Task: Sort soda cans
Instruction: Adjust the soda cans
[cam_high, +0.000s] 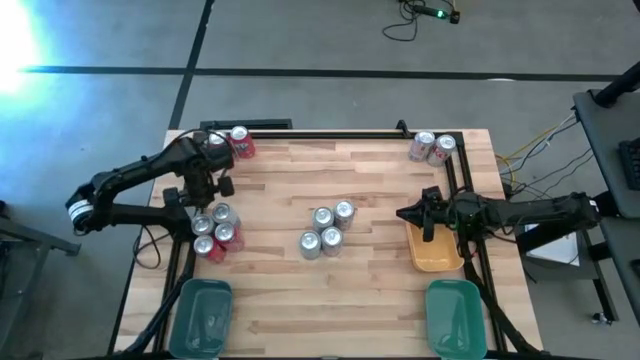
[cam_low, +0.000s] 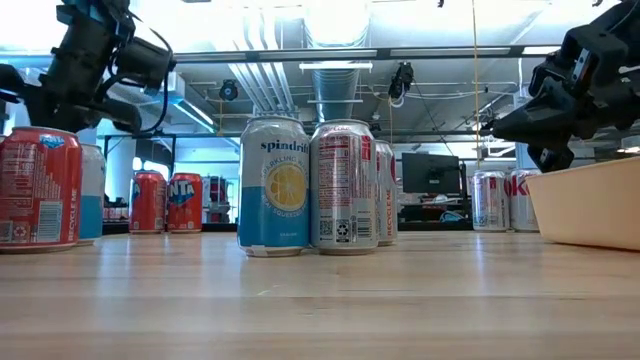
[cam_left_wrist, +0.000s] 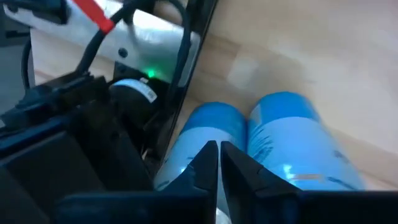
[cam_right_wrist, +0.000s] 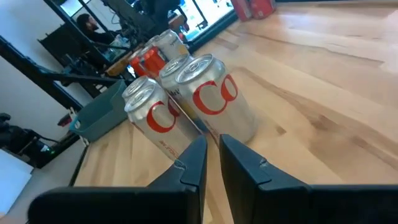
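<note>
The left tool (cam_high: 207, 187), fingers nearly together and empty, hangs just above the upright red and silver aluminium soda cans (cam_high: 214, 232) clustered at the wooden counter's (cam_high: 380, 290) left edge, farther back than the right tool (cam_high: 408, 214).

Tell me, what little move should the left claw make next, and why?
Probably open its fingers and sink onto one can. The left claw hangs shut and empty just above the cluster of cans at the table's left edge, and its wrist view shows two blue cans right beneath the fingertips. The right claw waits by the orange tray.
</note>
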